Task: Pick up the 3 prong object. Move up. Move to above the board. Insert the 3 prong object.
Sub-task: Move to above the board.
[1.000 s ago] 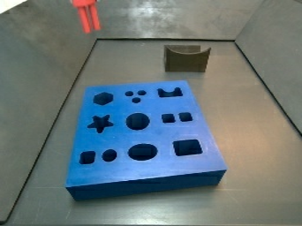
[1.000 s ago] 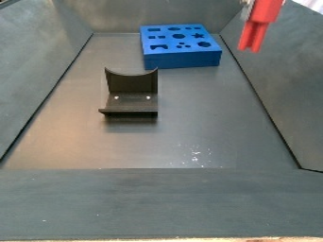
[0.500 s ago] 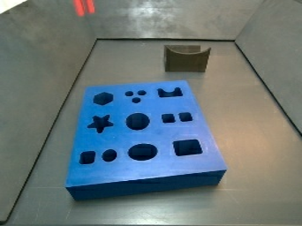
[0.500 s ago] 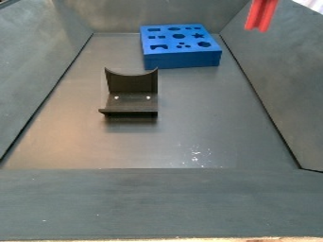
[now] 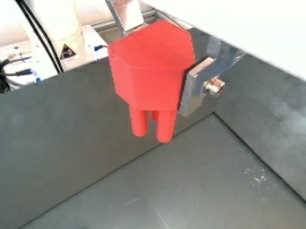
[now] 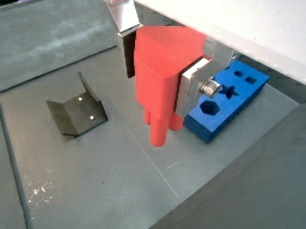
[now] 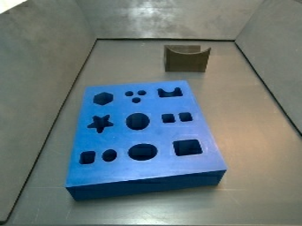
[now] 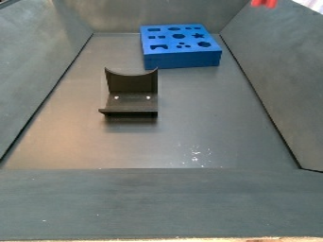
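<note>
In both wrist views the gripper [image 5: 162, 76] has its fingers [image 6: 195, 82] clamped on the 3 prong object [image 6: 164, 76], high above the floor, with the board [image 6: 227, 97] below in only one of them. In a side view the board [image 7: 147, 132] sits alone now; the piece has risen out of frame. In a side view only a red sliver [image 8: 263, 3] remains, up past the board [image 8: 180, 44].

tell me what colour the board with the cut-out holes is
Blue; the board shows best in a side view.

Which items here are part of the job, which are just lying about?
Job:
- 3 prong object, clamped between the gripper fingers, lifted clear of the floor
- board, flat on the floor, holes empty

Lying about:
- fixture, standing apart from the board
</note>
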Motion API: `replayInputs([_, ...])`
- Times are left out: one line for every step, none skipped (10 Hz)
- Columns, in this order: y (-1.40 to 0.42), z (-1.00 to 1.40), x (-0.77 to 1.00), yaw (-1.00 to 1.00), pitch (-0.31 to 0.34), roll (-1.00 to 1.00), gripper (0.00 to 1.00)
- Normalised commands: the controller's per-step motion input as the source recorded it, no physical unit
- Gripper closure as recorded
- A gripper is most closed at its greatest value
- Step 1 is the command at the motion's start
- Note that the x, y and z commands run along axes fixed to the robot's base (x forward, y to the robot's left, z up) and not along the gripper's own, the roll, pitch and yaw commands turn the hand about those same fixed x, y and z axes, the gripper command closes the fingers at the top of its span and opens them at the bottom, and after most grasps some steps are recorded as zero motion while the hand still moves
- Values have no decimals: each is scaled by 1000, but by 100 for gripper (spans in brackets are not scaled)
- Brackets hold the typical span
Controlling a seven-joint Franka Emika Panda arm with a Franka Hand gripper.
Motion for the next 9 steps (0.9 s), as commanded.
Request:
replayInputs([0,181,-33,-3,60,-95,100])
replayInputs([-1000,147,713,-947,424,-71,100])
replayInputs([-1000,143,716,-932,420,-68,100])
replayInputs([-1000,137,758,-585,448,16,100])
replayInputs([-1000,148,780,-370,396,-46,100])
replayInputs([-1000,156,776,-150,279,-43,100])
replayInputs([-1000,156,767,-51,182,-18,100])
replayInputs([-1000,158,781,-33,137,6,100])
replayInputs([-1000,163,809,-15,132,15,100])
